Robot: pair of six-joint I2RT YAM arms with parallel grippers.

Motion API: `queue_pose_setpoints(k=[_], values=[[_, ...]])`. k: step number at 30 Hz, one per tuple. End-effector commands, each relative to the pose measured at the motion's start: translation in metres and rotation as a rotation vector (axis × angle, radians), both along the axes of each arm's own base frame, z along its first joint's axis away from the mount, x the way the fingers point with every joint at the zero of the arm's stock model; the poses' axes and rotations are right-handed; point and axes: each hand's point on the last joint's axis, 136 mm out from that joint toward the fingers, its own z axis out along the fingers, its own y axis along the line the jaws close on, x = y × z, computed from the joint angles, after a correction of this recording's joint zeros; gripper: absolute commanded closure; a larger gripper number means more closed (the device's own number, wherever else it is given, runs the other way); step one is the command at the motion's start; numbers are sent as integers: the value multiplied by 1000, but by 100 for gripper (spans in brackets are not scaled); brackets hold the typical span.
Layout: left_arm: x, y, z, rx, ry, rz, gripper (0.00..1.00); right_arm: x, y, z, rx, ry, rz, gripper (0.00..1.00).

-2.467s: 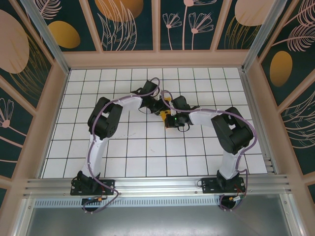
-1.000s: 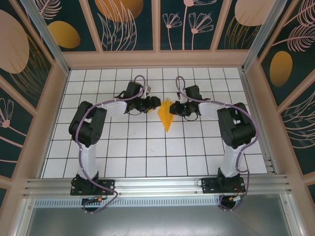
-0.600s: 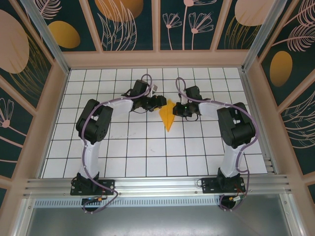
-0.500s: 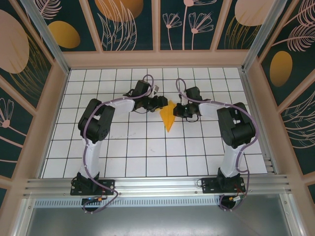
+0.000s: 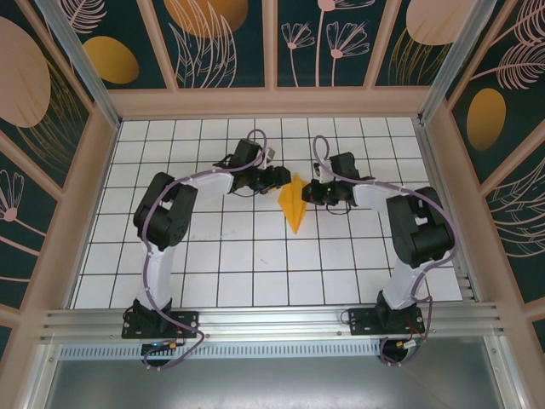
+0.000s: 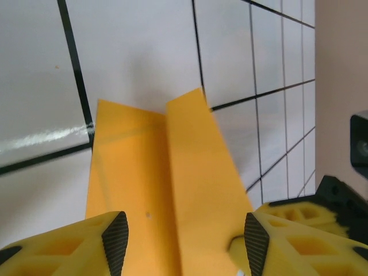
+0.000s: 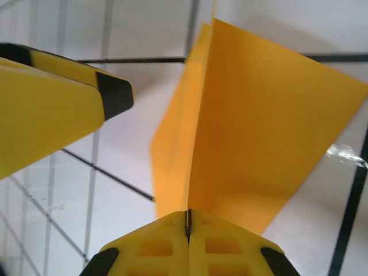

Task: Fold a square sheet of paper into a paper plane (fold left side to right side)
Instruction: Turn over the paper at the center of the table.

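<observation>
left claw [image 6: 185, 244] apart, astride paper plane [image 5: 294, 204] | right claw [image 7: 188, 221] together, seemingly pinching its crease

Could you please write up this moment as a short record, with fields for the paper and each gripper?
paper: paper plane, a pointed orange dart held up off the tiled table, slim tip toward the arm bases
left gripper: open, fingers on either side of the plane's wide end
right gripper: shut, apparently pinching the plane's centre crease
arms: both reach in at the plane's far end
</observation>
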Motion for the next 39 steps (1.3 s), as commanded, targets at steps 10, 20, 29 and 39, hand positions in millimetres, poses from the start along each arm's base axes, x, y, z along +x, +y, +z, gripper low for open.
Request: queue_pose_setpoints(k=[10,20,29,39], values=[[-9,35,158,-243,-313,49,35,-28,15,148,416,-296,205,98],[-31,20,200,-409,-357,-62,39,-43,29,192,514,-342,290,98],[-32,15,198,-406,-345,-76,60,-46,40,196,557,-326,316,97],[-35,17,205,-405,-361,-78,92,-39,38,187,536,-298,272,91]])
